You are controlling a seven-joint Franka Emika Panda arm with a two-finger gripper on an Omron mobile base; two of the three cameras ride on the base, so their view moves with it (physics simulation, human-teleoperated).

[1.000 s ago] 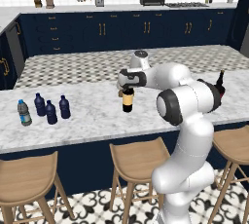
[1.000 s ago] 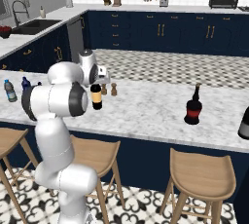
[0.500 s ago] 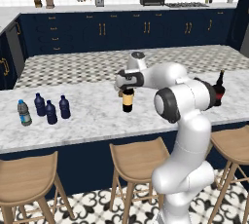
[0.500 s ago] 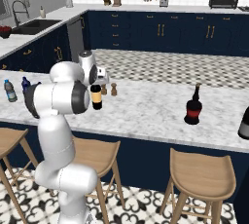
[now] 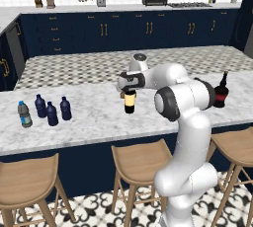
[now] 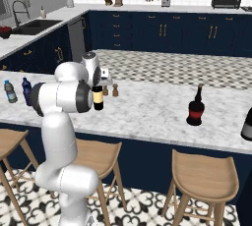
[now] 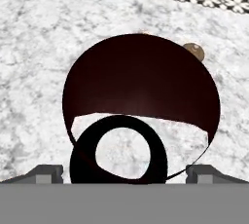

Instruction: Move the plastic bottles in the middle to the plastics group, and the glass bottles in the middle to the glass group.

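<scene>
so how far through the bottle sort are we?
Plastics look done: three navy bottles stand by the water bottle. In hand: open gripper straddles the wine bottle, fingers flanking its neck. Left: carry it to the red-labelled bottle.

Directly beneath my wide-spread jaws stands the tall dark glass wine bottle (image 5: 130, 102) with a tan-yellow label, upright on white marble, its black neck between my fingertips. Far off to one side stand three stubby navy-blue plastic bottles (image 5: 51, 113) beside a clear blue-labelled water bottle (image 5: 23, 114). Opposite, the squat red-labelled dark bottle (image 5: 221, 93) stands upright.
</scene>
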